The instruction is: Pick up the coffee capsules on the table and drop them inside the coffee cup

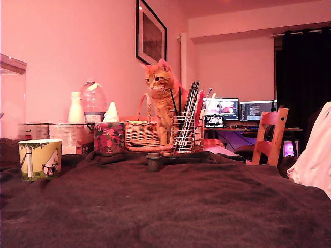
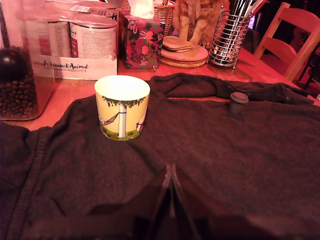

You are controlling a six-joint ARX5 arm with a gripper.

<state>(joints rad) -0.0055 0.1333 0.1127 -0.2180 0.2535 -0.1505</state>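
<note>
The gripper (image 2: 171, 187) is hovering low over the dark brown fuzzy blanket (image 2: 210, 145), its fingers pressed together and gripping nothing. One small dark grey-brown coffee capsule (image 2: 239, 98) is sitting upright at the blanket's far edge, well apart from the yellow-green printed mug (image 2: 122, 107), which is standing open-mouthed on the wrist view's left, ready to receive it.

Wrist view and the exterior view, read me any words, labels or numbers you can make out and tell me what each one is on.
"...Animal", in cursive, on the white carton; the letters before it are unclear.
Print on the cans above it: too small to read.
Bottle label: blurred.
Monitors: text unreadable.
The coffee cup: pictures only, no words.
</note>
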